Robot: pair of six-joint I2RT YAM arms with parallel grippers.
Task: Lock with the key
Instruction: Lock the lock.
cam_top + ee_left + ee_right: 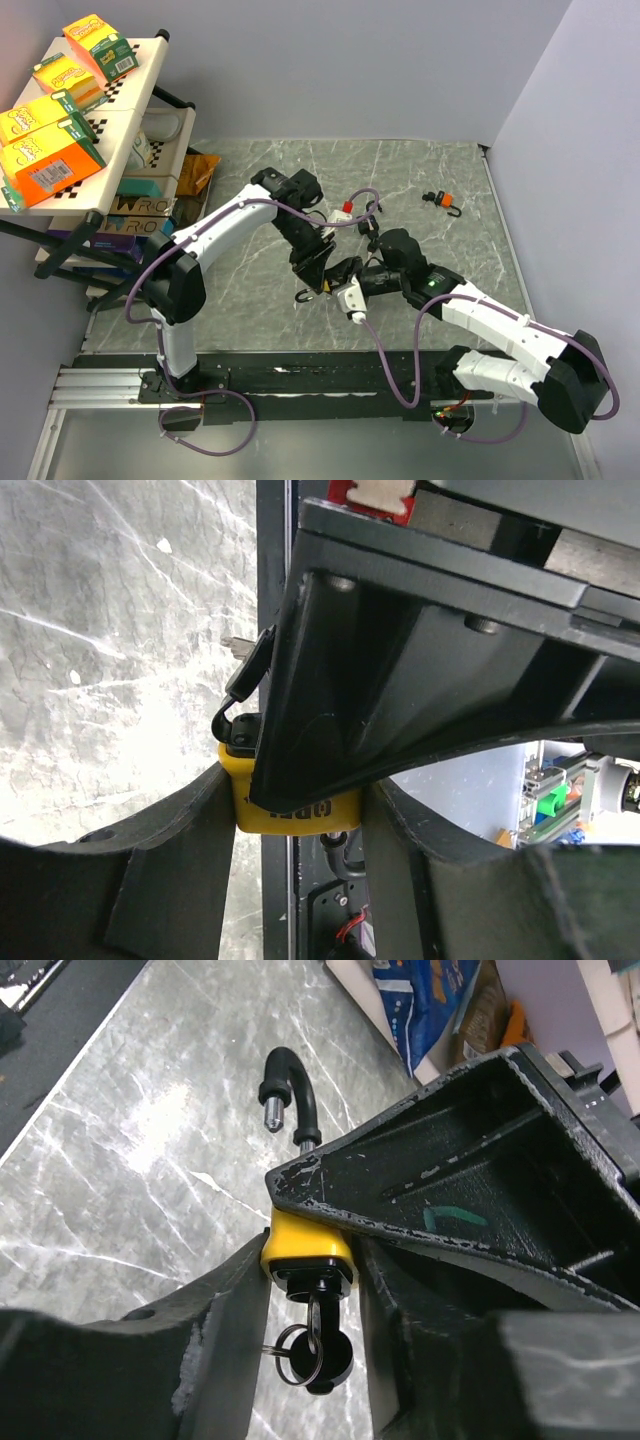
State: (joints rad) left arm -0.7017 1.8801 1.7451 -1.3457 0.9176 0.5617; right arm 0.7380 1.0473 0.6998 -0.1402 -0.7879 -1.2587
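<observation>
- Padlock (305,1247), yellow, was held over the middle of the worktop (430,165), pinched by our left hand (295,800); our right hand (310,1260) looked pressed onto its sides too.
- Its shackle (293,1080) stood open with the key (326,1358) in the keyway. We judged one hand should steady the body while the shackle was pushed home and the key turned.
- The marbled grey worktop carried an orange padlock (441,198) at 2 o'clock, and a shelf (128,128) of boxes stood at 10 o'clock.

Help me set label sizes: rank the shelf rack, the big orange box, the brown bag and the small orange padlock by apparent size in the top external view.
1. shelf rack
2. orange box, raised toward the camera, so possibly flattered
3. brown bag, partly hidden
4. orange padlock
</observation>
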